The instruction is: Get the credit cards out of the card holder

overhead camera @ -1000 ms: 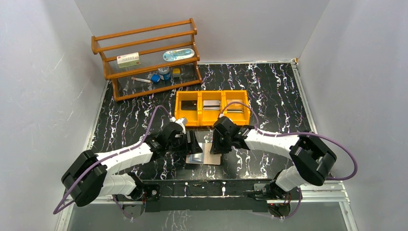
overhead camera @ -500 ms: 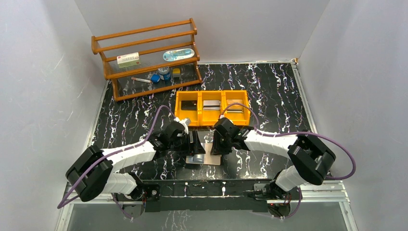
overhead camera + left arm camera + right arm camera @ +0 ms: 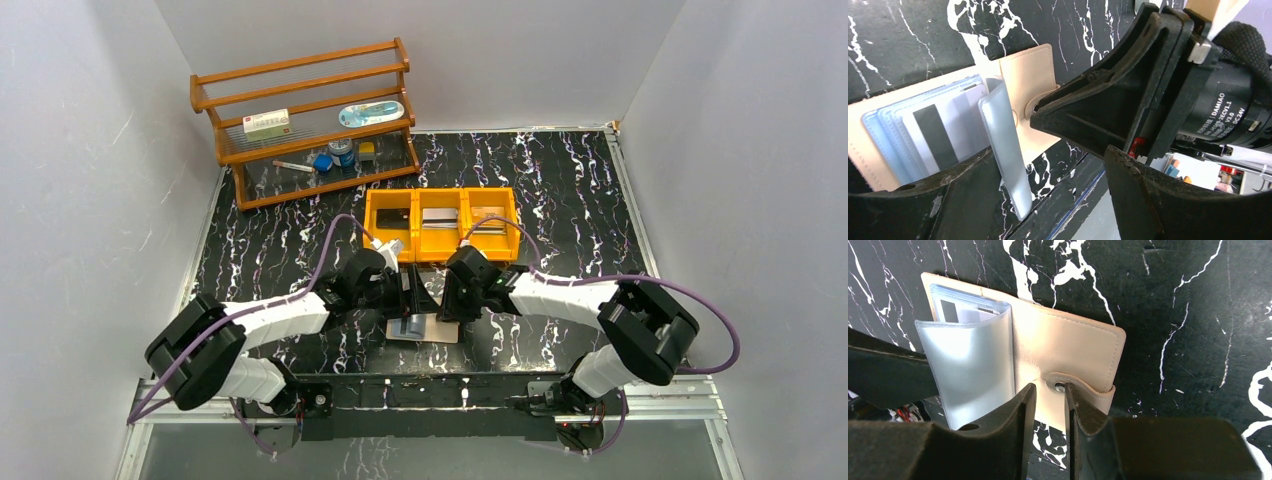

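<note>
Open card holder (image 3: 428,330) at 6 o'clock of yellow bin (image 3: 440,191) | your left fingers (image 3: 963,195), wide and empty, have arrived from 9 o'clock over its credit cards (image 3: 943,135): extraction likely next | right fingers (image 3: 1003,435), nearly closed, rest at its tab.

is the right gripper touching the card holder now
Touching. The left wrist view shows the right gripper with its tips pressed onto the card holder at the tan flap's snap.
</note>
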`<action>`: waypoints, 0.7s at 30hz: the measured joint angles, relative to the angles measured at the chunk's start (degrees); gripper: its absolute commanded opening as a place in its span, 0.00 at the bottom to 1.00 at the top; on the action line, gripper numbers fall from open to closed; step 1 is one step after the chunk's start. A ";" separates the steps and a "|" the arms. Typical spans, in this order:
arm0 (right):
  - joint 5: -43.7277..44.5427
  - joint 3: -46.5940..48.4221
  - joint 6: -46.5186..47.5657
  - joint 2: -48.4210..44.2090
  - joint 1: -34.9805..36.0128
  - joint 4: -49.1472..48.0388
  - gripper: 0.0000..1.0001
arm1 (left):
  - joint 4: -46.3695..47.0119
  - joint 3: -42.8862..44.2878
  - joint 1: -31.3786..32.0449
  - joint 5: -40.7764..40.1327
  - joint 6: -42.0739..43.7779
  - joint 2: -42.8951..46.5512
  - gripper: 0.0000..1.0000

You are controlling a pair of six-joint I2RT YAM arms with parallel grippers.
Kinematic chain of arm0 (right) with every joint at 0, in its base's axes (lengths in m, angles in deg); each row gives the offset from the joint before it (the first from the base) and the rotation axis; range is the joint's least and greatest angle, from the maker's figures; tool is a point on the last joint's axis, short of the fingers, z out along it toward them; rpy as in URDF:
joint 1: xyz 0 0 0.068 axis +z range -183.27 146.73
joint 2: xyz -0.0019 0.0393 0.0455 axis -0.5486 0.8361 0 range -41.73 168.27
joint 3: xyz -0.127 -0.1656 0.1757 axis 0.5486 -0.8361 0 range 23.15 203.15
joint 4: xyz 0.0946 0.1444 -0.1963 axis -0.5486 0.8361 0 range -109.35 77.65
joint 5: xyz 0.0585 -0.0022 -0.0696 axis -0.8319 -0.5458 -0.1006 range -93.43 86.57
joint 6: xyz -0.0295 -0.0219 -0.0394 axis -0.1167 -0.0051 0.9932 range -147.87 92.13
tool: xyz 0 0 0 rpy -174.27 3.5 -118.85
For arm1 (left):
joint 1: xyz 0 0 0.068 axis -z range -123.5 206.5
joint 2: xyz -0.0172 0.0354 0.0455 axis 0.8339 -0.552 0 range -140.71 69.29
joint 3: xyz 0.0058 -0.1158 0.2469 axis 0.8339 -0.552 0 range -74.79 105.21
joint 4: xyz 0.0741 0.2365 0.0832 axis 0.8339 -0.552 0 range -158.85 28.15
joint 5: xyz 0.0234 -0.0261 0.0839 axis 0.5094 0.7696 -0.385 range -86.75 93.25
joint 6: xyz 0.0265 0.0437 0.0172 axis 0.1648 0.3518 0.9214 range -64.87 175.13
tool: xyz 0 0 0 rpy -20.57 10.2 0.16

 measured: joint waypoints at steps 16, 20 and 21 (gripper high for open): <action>3.37 -4.17 -3.21 -11.41 0.00 -0.57 0.40 | 9.57 -1.99 0.48 2.19 -4.33 -4.13 0.66; 9.49 -4.17 -5.75 -15.39 -0.07 3.91 0.40 | 9.92 -1.81 1.44 2.38 -4.39 -6.21 0.61; 10.97 -4.17 -6.38 -16.61 -0.17 5.07 0.40 | 9.94 -1.79 1.77 2.45 -4.39 -6.95 0.60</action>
